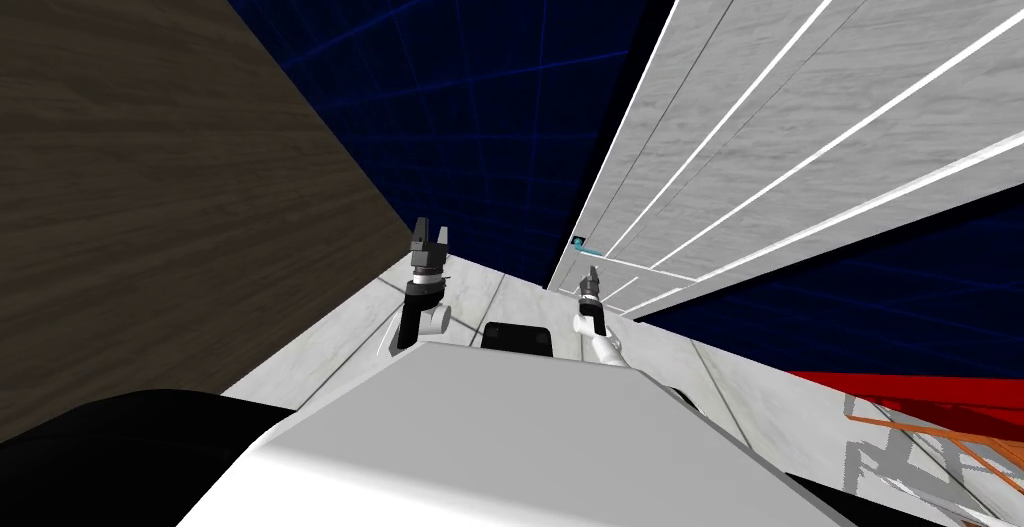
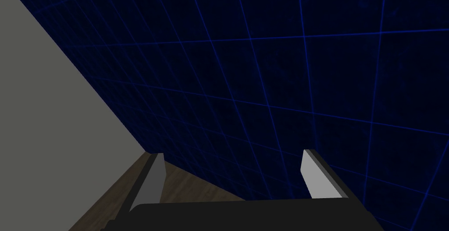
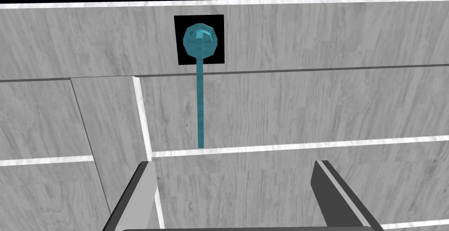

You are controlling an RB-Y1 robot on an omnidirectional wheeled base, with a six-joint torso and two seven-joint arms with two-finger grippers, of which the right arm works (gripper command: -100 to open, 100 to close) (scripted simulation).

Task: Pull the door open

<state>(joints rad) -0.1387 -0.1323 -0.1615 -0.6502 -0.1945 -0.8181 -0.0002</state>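
Observation:
A light grey panelled door [image 1: 800, 121] with white trim runs along my right. Its teal lever handle [image 1: 584, 247] sits near the door's edge, on a black square plate [image 3: 199, 40]. The right wrist view faces the door [image 3: 285, 105], with the teal lever handle [image 3: 200, 110] ahead of the fingers. My right gripper [image 1: 592, 276] hangs just short of the handle, open, nothing between its fingers [image 3: 140, 193]. My left gripper [image 1: 431, 234] is held out in front of me, also open and empty, its fingers [image 2: 153, 175] well apart.
A brown wood-grain wall [image 1: 150, 201] stands close on my left. A dark blue gridded area [image 1: 470, 101] lies ahead between wall and door. The floor [image 1: 500, 301] is pale marble tile. Red and orange structures [image 1: 930, 411] sit at the lower right.

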